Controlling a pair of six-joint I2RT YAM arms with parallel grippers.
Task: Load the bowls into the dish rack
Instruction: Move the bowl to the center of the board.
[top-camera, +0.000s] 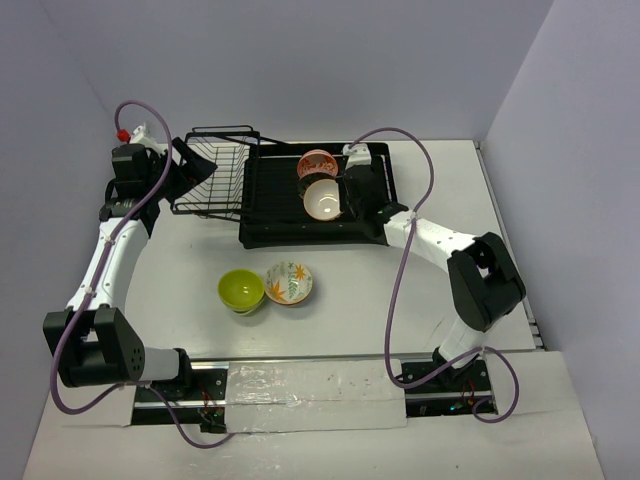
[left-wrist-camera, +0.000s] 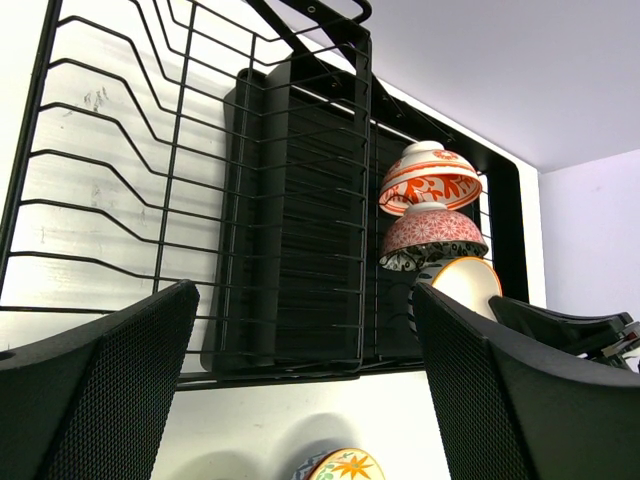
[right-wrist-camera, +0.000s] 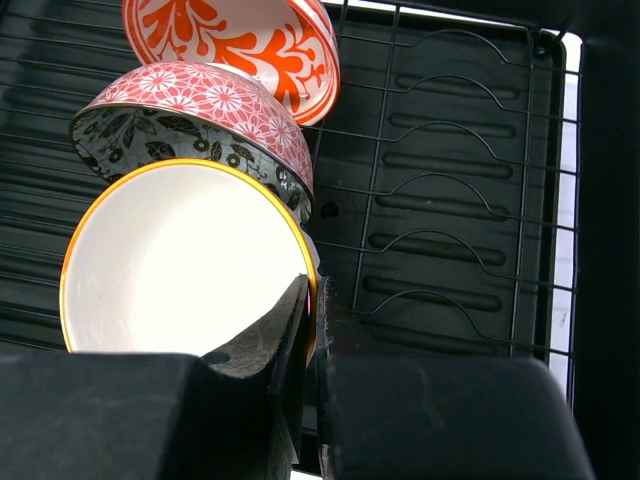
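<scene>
The right claw (right-wrist-camera: 312, 300) hides part of the white bowl (right-wrist-camera: 180, 260).

Black dish rack (top-camera: 270, 215), lime-green bowl (top-camera: 241, 289), white bowl (top-camera: 289, 282) with orange leaves, red-orange floral bowl (top-camera: 316, 163), orange-rimmed cream bowl (top-camera: 323, 202)

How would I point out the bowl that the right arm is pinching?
Find the big black dish rack; three bowls stand on edge in it. The pinched bowl is the nearest of the row, plain white inside with a thin orange rim, while the other two are patterned.
</scene>
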